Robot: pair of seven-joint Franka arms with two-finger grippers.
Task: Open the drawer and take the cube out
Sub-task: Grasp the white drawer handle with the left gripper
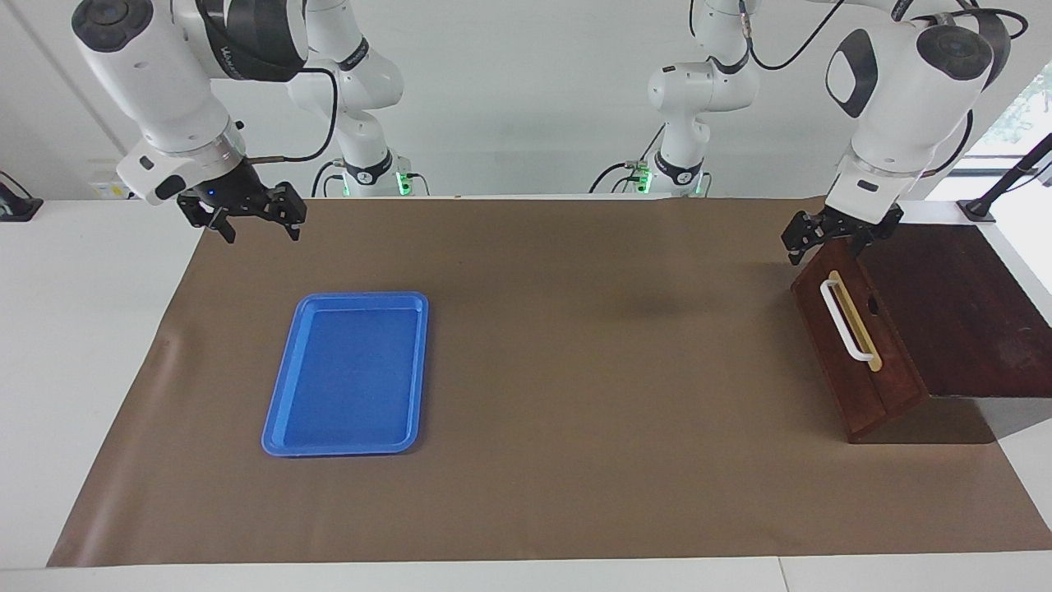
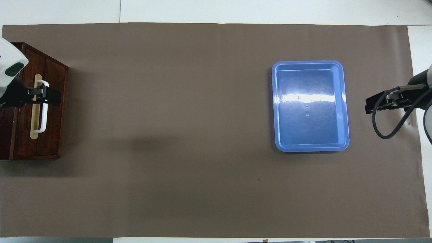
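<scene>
The dark wooden box stands at the left arm's end of the table. Its drawer (image 1: 822, 329) (image 2: 23, 111) is shut, and the upright front carries a white bar handle (image 1: 848, 322) (image 2: 43, 114) on a tan strip. The cube is hidden. My left gripper (image 1: 840, 234) (image 2: 45, 95) hangs open just above the box's upper front edge, over the end of the handle, with nothing between its fingers. My right gripper (image 1: 253, 222) (image 2: 373, 106) waits open and empty in the air over the right arm's end of the brown mat.
A flat blue tray (image 1: 345, 374) (image 2: 310, 106) lies empty on the brown mat (image 1: 575, 370) toward the right arm's end. The white table surface shows around the mat's edges.
</scene>
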